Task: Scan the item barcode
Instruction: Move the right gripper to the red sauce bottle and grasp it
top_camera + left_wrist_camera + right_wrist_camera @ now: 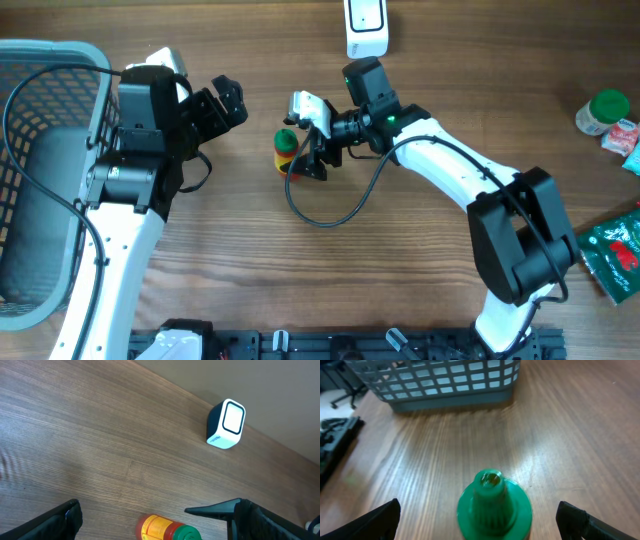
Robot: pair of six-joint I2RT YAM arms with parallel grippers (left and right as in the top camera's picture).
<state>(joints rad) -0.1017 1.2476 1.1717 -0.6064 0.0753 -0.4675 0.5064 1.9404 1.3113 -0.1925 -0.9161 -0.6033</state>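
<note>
Surface: a brown wood-grain table (250, 270). At 9 o'clock on it, a grey plastic lattice basket (40, 180). At 12 o'clock, a white box-shaped barcode scanner with a dark side (366, 28). At 3 o'clock, a small clear jar with a green lid (603, 110) and, below it, a green foil packet (615, 255). Along the 6 o'clock edge, a black mounting rail (340, 345). Room: past the table's edge the right wrist view shows a pale floor and a dark chair foot, blurred. Item for scanning: a yellow bottle with a green nozzle cap and red base (287, 152), near the table's centre, well apart from the scanner. Right gripper (477, 507): its white arm reaches in from 4 o'clock, fingers spread wide either side of the bottle's cap, not closed on it. Left gripper (131, 506): at 10 o'clock beside the basket, pointing toward 2 o'clock, fingers spread wide, empty, the bottle just beyond them.
</note>
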